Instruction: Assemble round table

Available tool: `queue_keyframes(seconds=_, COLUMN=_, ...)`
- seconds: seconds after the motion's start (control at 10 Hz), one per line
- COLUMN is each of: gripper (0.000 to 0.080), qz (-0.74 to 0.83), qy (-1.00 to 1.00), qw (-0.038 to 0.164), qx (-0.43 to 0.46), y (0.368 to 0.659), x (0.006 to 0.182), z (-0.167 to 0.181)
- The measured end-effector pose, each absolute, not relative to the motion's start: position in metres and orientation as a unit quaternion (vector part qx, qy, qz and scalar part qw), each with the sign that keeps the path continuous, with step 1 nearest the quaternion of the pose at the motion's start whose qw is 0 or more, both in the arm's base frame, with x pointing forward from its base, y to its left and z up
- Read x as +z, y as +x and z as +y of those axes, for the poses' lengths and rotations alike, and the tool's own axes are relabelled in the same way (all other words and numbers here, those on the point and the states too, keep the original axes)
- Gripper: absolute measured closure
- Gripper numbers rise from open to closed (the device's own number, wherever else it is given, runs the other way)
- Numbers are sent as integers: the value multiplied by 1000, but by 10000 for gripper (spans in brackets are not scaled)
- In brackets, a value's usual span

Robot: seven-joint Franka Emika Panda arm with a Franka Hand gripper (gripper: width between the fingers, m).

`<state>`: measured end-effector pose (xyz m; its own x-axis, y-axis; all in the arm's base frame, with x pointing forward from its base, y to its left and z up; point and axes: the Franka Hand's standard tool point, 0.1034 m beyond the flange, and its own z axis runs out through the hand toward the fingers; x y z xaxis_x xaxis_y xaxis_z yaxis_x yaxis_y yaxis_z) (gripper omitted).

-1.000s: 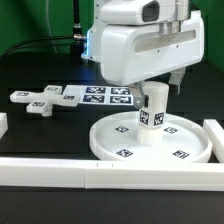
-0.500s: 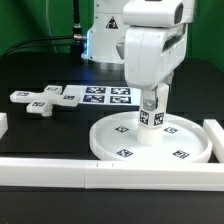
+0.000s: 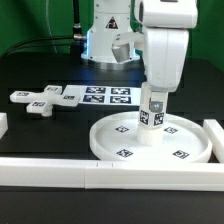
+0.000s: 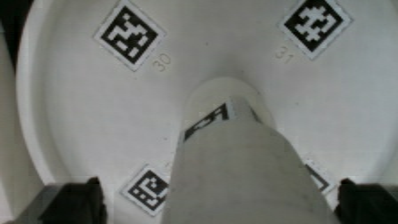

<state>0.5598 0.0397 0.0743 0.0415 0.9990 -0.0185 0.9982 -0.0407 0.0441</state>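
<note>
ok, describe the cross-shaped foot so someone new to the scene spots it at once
Find the large white disc on the black table, then look past the marker board toward the exterior view's left. The cross-shaped foot lies flat on the table just beyond that board. It alone has short arms branching out, unlike the round disc and upright post.

A black tabletop lies before a green backdrop, evenly lit.
</note>
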Motion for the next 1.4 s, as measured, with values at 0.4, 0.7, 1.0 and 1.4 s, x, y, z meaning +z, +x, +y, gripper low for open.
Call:
queue_keyframes(seconds=0.4, gripper=150, qz=761, qy=648, qw=30, qx=-9, y=556, x=72, z=44)
queue_keyframes(seconds=0.7, gripper=150, qz=822, qy=568, qw=38, qx=-22, y=555, x=71, z=39)
queue_keyframes(seconds=1.0, gripper=239, qz=844, qy=535, qw=41, qx=-24, y=555, x=71, z=40)
queue_keyframes(seconds=1.4, gripper=394, qz=840, qy=540, qw=39, qx=-26, y=555, x=70, z=35)
